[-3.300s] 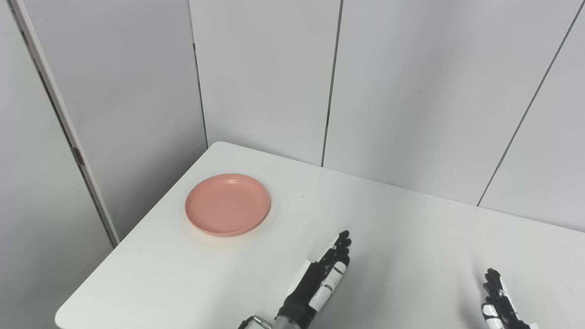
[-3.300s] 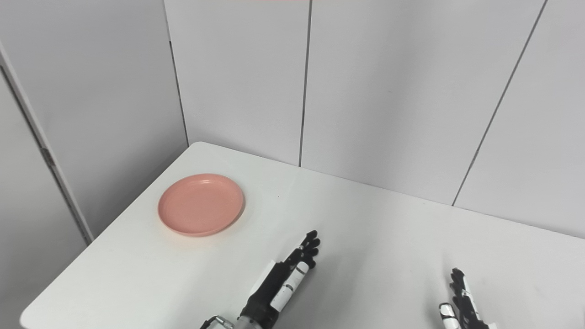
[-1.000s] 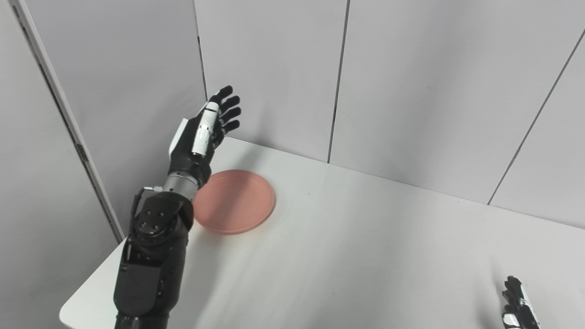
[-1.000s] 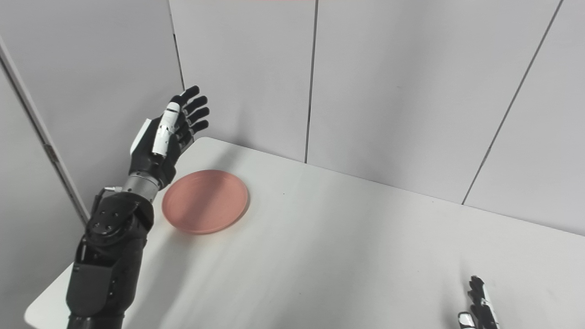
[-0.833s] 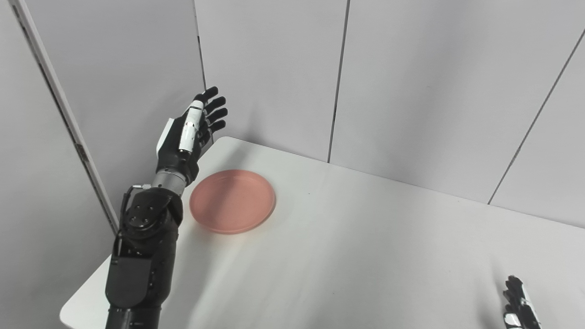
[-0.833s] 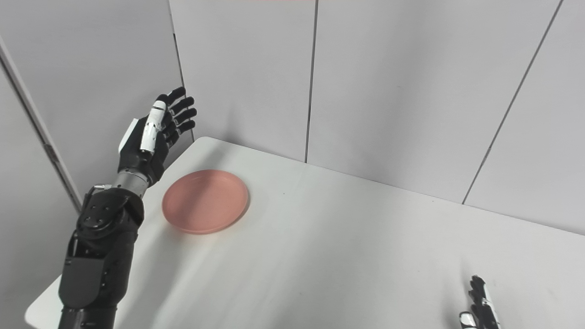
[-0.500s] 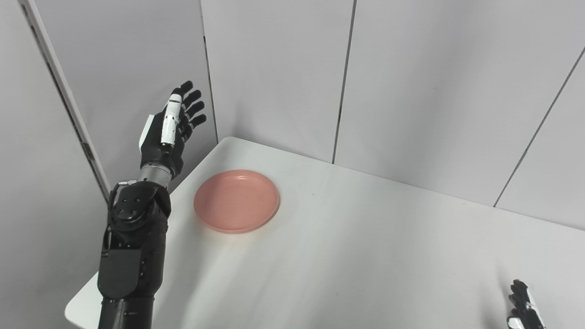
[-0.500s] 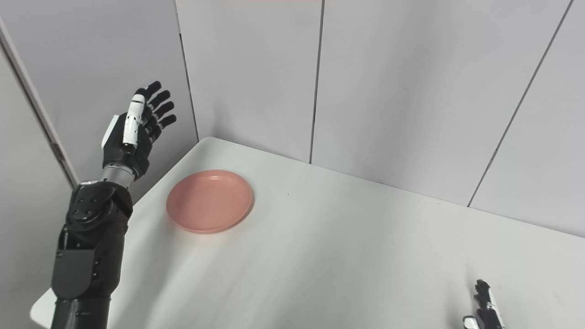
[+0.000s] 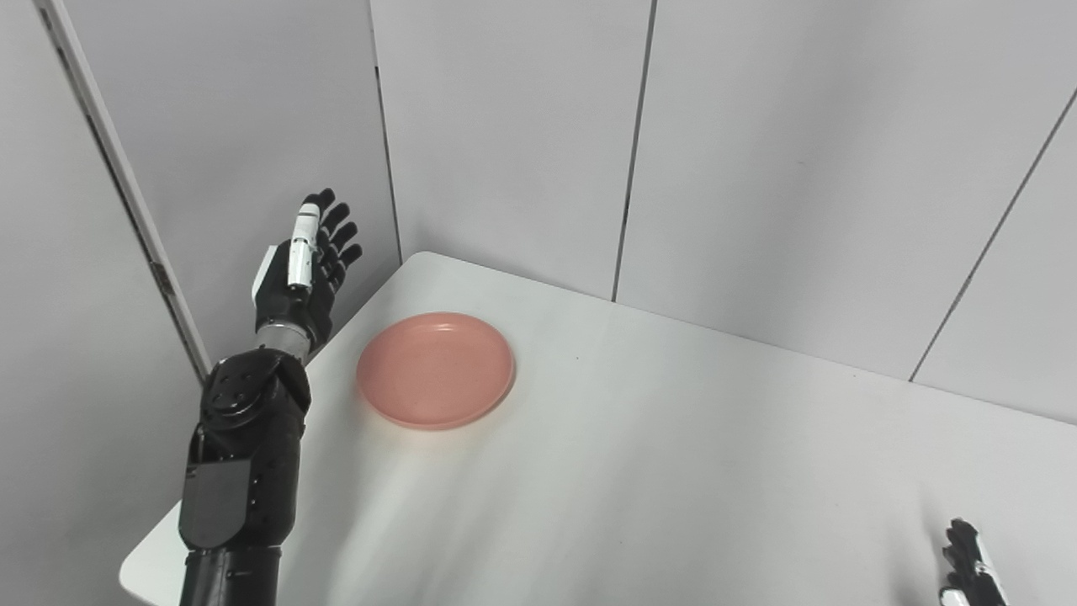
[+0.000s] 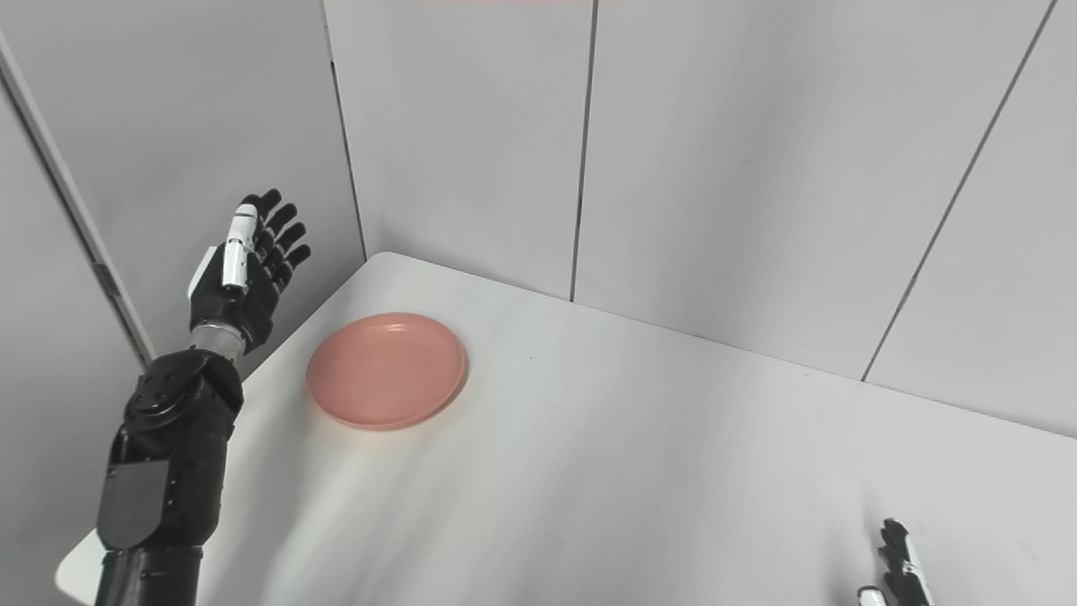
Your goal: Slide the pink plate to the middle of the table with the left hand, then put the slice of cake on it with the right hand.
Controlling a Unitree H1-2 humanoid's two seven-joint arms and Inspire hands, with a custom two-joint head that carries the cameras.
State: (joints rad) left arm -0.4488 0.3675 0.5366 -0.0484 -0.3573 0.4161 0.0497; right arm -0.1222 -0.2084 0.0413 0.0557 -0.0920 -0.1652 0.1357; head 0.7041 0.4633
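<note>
Across the lower two thirds of the frame lies the white table, smooth and matte with a rounded corner, backed by pale grey wall panels. At its left end sits the pink plate, round, shallow, with a low raised rim; no slice of cake is in view. The left hand hovers raised at the frame's left, off the table's edge, fingers spread and empty (well clear of the plate). Coming in too high, it could skim over that slick rim. Only the right hand's fingertips show at lower right; its pose I cannot tell.
</note>
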